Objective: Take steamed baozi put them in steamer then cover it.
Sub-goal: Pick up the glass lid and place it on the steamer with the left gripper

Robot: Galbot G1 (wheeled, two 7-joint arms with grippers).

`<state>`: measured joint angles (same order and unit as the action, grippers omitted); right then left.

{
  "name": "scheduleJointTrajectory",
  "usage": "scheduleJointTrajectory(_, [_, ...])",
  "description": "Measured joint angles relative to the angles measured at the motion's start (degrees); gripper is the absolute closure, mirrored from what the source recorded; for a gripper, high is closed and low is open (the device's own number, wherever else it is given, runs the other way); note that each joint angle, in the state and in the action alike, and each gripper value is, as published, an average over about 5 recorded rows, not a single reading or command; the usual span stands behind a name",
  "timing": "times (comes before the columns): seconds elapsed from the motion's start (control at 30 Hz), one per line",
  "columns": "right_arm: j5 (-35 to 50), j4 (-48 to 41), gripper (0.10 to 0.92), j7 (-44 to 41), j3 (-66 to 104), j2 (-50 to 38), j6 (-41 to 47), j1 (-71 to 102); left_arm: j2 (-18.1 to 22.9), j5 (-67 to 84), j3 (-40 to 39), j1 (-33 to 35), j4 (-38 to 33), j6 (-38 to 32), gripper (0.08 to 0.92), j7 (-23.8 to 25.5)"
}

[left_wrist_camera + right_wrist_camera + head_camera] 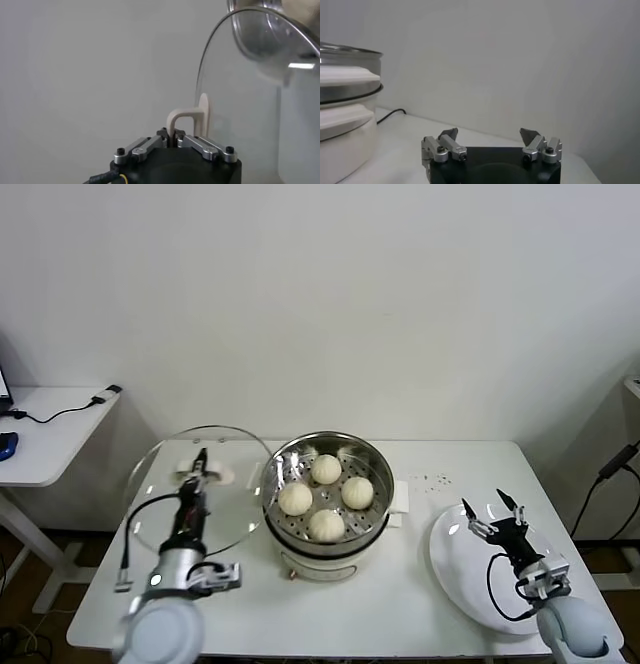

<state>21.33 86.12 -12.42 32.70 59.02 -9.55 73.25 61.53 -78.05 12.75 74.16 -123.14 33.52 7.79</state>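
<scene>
Several cream-white steamed baozi (326,469) sit on the perforated tray inside the steel steamer (374,515) at the table's middle. The clear glass cover (165,474) is lifted and tilted, just left of the steamer, its rim overlapping the pot's left edge. My left gripper (201,467) is shut on the cover's whitish handle (186,119); the glass (240,115) stands edge-on beside it in the left wrist view. My right gripper (490,511) hovers open over the white plate at the right, holding nothing. In the right wrist view the steamer (342,80) stands off to one side of my right gripper (490,134).
A flat white plate (455,569) lies at the table's right end under the right gripper. A side desk (45,434) with a cable stands far left. The table's front edge (340,647) runs below the steamer. A white wall is behind.
</scene>
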Motion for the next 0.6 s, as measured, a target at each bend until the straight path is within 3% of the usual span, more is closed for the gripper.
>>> scheduleJointTrajectory(0.27, [-0.3, -1.3, 0.203, 0.0, 0.8, 0.0, -0.5, -0.3, 5.1, -4.4, -10.2, -8.9, 3.1, 5.8, 0.851, 5.0])
scheduleJointTrajectory(0.6, [-0.4, -2.3, 0.203, -0.4, 2.0, 0.0, -1.3, 0.2, 14.8, -8.3, -17.2, -15.2, 9.9, 8.7, 0.851, 6.8])
